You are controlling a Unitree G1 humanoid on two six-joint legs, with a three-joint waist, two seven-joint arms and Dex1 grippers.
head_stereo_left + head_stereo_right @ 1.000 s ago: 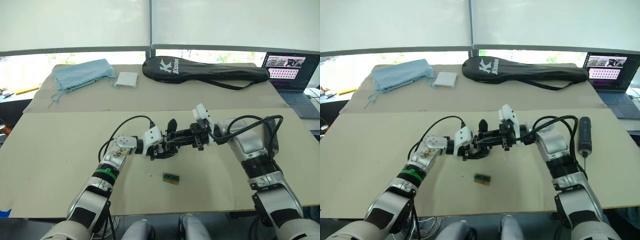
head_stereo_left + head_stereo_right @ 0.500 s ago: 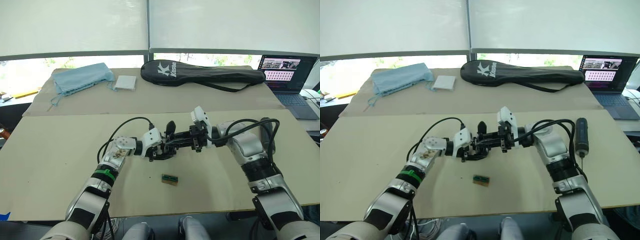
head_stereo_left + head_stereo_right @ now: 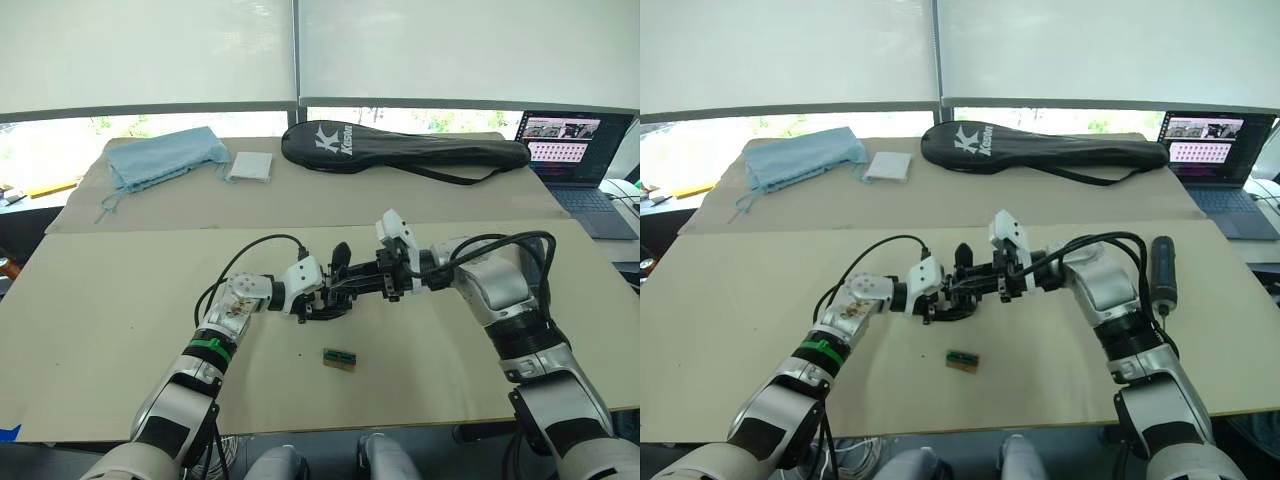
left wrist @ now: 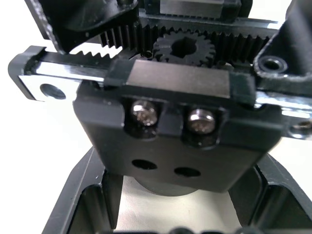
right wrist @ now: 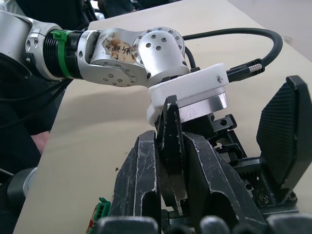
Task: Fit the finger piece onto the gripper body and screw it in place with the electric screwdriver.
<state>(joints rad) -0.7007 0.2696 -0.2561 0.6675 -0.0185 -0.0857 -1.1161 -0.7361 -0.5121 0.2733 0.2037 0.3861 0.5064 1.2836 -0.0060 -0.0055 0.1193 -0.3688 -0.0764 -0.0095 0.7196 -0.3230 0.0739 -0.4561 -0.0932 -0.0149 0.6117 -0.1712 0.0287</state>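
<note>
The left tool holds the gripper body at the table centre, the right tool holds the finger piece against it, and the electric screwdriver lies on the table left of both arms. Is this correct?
Not quite: the electric screwdriver lies to the right of both arms, as the right eye view shows. The rest stands: the left tool holds the gripper body, and the right tool pinches the finger piece against it.

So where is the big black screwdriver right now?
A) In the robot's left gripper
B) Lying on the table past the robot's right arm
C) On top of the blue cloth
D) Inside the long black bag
B: the electric screwdriver lies alone on the table, on the outer side of the right arm, with no gripper touching it.
</note>
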